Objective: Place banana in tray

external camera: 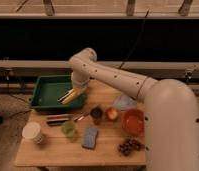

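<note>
The dark green tray (45, 92) stands at the back left of the wooden table. My gripper (77, 89) hangs over the tray's right part, shut on the small yellow banana (71, 97). The banana tilts down and to the left, just above the tray's inside. A long-handled brush (63, 96) lies in the tray right beside the banana. My arm reaches in from the right.
On the table: an orange bowl (133, 121), a blue sponge (89, 136), dark grapes (128, 146), a white cup (32, 132), a green cup (68, 128), a dark cup (96, 113), a peach-coloured fruit (112, 114), a dark bar (58, 119) and a pale bag (124, 102).
</note>
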Controlling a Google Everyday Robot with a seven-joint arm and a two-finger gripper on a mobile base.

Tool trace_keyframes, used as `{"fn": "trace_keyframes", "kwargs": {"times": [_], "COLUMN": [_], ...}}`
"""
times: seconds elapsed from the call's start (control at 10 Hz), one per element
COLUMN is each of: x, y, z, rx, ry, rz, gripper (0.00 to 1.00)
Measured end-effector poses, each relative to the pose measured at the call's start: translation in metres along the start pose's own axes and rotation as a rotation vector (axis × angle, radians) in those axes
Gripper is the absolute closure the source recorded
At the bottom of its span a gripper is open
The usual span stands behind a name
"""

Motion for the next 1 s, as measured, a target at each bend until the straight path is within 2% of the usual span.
{"fn": "trace_keyframes", "kwargs": {"times": [0.4,1.0], "x": [0.015,0.015], "y": [-0.026,-0.025], "z": [0.018,0.018], "rx": [0.048,0.048], "ry": [0.01,0.009], "rz": [0.064,0.065], "gripper": [0.59,0.58]}}
